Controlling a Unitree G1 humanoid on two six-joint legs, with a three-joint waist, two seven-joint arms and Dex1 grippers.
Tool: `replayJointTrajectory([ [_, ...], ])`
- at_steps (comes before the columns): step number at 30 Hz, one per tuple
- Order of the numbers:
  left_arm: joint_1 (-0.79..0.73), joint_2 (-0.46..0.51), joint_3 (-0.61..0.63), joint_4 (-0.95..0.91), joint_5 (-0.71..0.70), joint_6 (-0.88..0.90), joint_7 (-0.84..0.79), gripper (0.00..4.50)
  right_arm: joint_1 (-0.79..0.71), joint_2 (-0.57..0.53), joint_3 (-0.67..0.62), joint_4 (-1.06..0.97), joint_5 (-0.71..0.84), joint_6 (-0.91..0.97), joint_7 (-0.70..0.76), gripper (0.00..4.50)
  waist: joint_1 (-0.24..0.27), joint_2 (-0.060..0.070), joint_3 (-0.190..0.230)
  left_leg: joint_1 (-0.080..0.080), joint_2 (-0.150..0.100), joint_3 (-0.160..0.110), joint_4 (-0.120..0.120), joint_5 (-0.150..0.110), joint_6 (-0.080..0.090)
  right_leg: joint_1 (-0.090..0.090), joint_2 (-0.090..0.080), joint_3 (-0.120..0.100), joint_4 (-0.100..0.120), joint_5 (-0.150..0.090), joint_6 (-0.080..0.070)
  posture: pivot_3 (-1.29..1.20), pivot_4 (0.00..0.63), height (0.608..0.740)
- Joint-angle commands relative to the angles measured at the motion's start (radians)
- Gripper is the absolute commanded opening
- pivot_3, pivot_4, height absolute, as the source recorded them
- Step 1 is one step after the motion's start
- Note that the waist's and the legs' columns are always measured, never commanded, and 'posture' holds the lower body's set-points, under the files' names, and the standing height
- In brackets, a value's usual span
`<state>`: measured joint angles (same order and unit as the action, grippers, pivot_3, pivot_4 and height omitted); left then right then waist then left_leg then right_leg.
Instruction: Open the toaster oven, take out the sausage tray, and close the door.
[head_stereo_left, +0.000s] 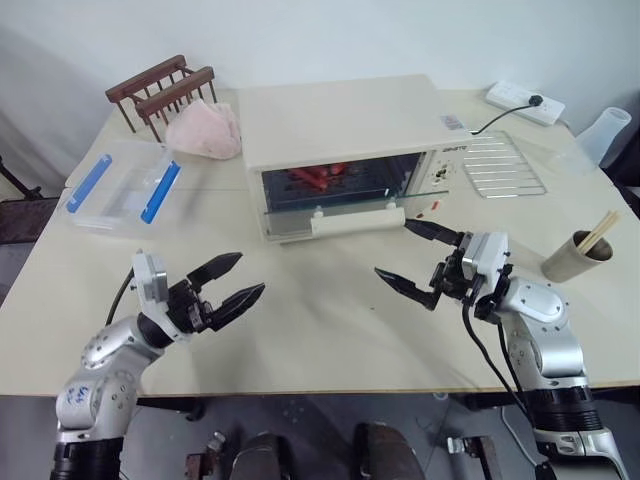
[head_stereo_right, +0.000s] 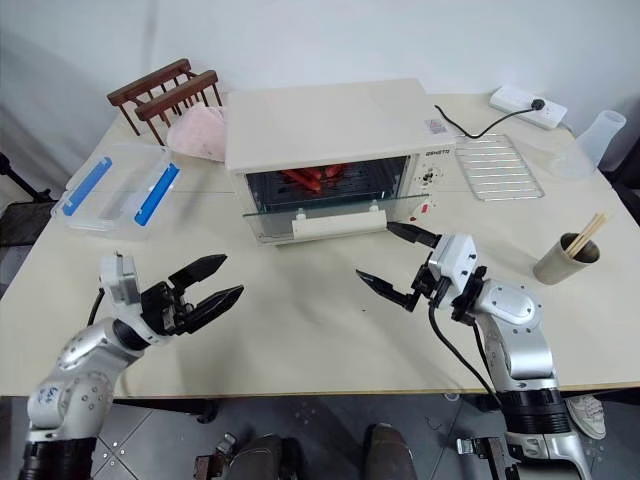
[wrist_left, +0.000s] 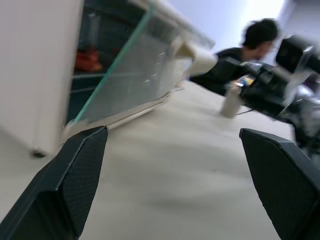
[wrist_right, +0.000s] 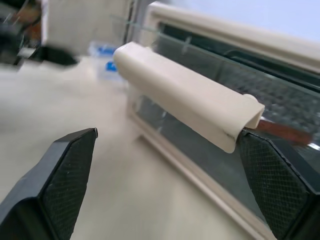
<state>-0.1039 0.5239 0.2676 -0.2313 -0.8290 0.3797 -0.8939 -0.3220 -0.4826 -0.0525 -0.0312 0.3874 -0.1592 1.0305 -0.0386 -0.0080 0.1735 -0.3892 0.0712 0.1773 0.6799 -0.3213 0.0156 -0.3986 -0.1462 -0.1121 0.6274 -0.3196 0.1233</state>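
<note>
Both sets of jaws are standing spread wide and gripping nothing: the left gripper (head_stereo_left: 232, 280) is hovering over the front left of the surface (head_stereo_left: 320, 330), and the right gripper (head_stereo_left: 410, 256) is hovering just in front of the oven's right end, one finger resting against the end of the bar handle (wrist_right: 185, 97).

The surface, pale and broad, is carrying everything. The toaster oven (head_stereo_left: 345, 120) is sitting at its middle toward the back, cream-white, with its control panel on the right side and a black cord (head_stereo_left: 495, 118) running back to a white power strip (head_stereo_left: 525, 102). The door (head_stereo_left: 340, 190) is hanging partly open, its glass tilting outward from the top with the handle leading. Inside, behind the glass, the sausage tray (head_stereo_left: 322, 180) is resting in the oven cavity, its red sausages showing through.

A clear plastic box (head_stereo_left: 125, 187) with blue clips is lying to the left of the oven, well apart from it. A dark wooden rack (head_stereo_left: 160, 92) is standing at the back left, with a pink cloth-like bundle (head_stereo_left: 205, 130) lying between it and the oven. A bare wire rack (head_stereo_left: 503, 165) is lying to the right of the oven. A clear plastic cup (head_stereo_left: 602, 135) is lying at the far right edge. A tan cup (head_stereo_left: 575, 255) holding wooden sticks is standing near the right gripper's arm.
</note>
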Motion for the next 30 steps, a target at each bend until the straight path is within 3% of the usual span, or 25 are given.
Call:
replayJointTrajectory([
  [1,-0.089,0.042,0.039,-0.02,-0.084,0.069,-0.004,3.88,-0.019,-0.007,0.018,-0.03,-0.013,-0.079,0.033,4.5,0.002,0.0,0.0,0.0,0.0,0.0,0.0,0.0,0.0,0.0,0.0,0.0,0.0,0.0,0.0,0.0,0.15,0.74],
  [13,-0.449,-0.072,-0.045,0.285,0.074,-0.041,0.013,0.08,-0.033,0.003,0.051,0.009,-0.041,-0.127,0.029,4.5,0.009,-0.001,0.001,0.0,-0.001,0.0,0.001,0.0,0.0,0.0,0.002,0.0,0.0,0.0,0.0,0.0,0.15,0.74],
  [23,-0.483,-0.102,-0.123,0.36,0.185,-0.088,-0.059,0.03,-0.021,-0.008,0.036,0.02,-0.057,-0.141,0.006,4.5,0.01,-0.001,0.001,0.0,0.0,0.0,0.001,0.0,-0.001,0.0,0.002,0.0,0.0,0.0,0.0,0.0,0.15,0.74],
  [30,-0.46,-0.106,-0.125,0.358,0.193,-0.08,-0.087,0.03,0.152,-0.079,-0.098,-0.013,-0.037,-0.126,-0.056,4.5,0.027,-0.002,0.001,-0.001,-0.001,-0.001,0.002,0.0,-0.001,0.001,0.002,0.001,0.0,0.0,0.001,0.0,0.15,0.74],
])
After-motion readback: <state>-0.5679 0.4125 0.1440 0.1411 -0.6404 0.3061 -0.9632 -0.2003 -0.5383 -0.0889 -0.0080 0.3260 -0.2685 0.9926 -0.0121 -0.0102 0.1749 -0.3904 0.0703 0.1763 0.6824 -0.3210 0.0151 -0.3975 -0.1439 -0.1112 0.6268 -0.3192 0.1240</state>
